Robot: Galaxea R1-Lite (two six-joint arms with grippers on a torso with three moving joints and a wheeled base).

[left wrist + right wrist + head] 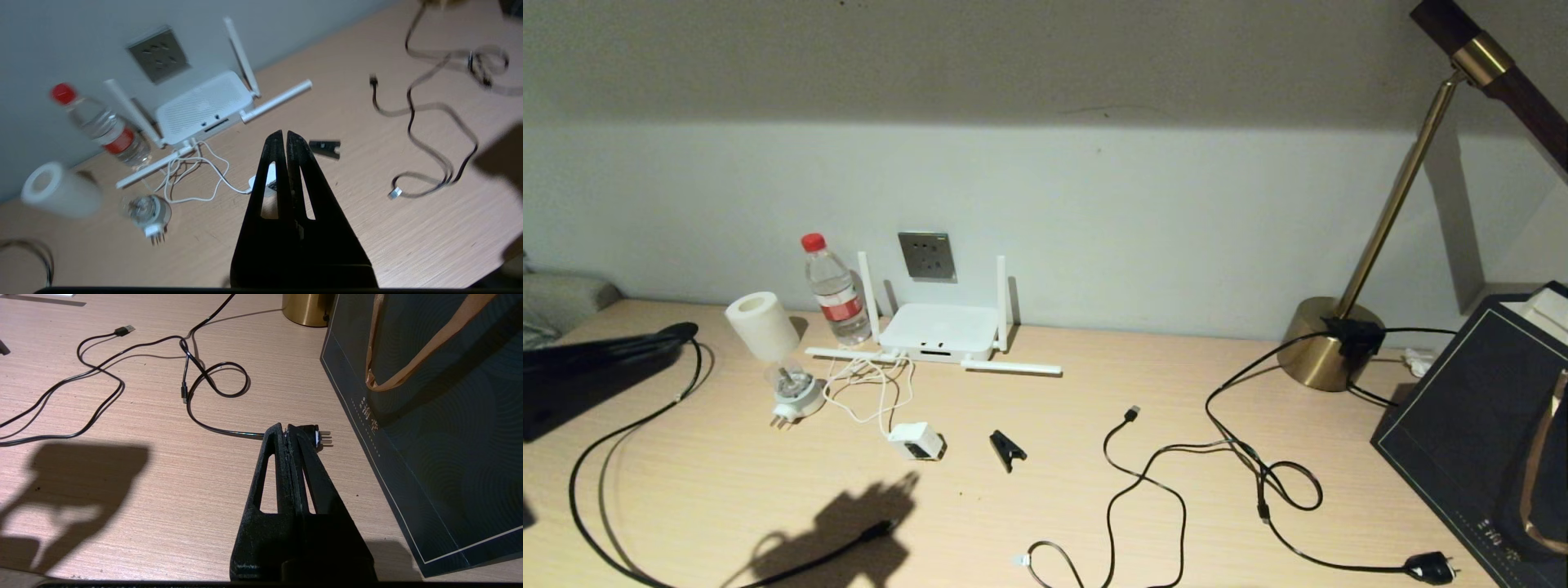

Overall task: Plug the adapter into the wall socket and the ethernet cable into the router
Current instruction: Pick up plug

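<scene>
white adapter (pixel 917 441): lying loose on the wooden desk (pixel 1045 490), lower centre-left of the head view, thin cord looped back toward the router (pixel 939 331); not yet plugged.
grey wall socket (pixel 927 256): on the wall just above the router, centre of the head view, holes vacant.
black ethernet cable (pixel 613 457): curving along the lower left of the head view, tip (pixel 880 529) near the bottom edge, apart from the router.
left gripper (pixel 284 136): fingers pressed together, holding nothing, hovering well left of the adapter.
right gripper (pixel 285 430): fingers pressed together, holding nothing, near a black lamp plug (pixel 316 435) beside the dark bag (pixel 449 457).
risk, grasp: closed fingers likely to nudge the light adapter away unless spread first.
risk, cord: slack loops liable to snag an antenna (pixel 1013 367) or drag the router.
risk, neighbours: bottle (pixel 836 290) and bulb plug (pixel 792 396) close by, easily toppled.
</scene>
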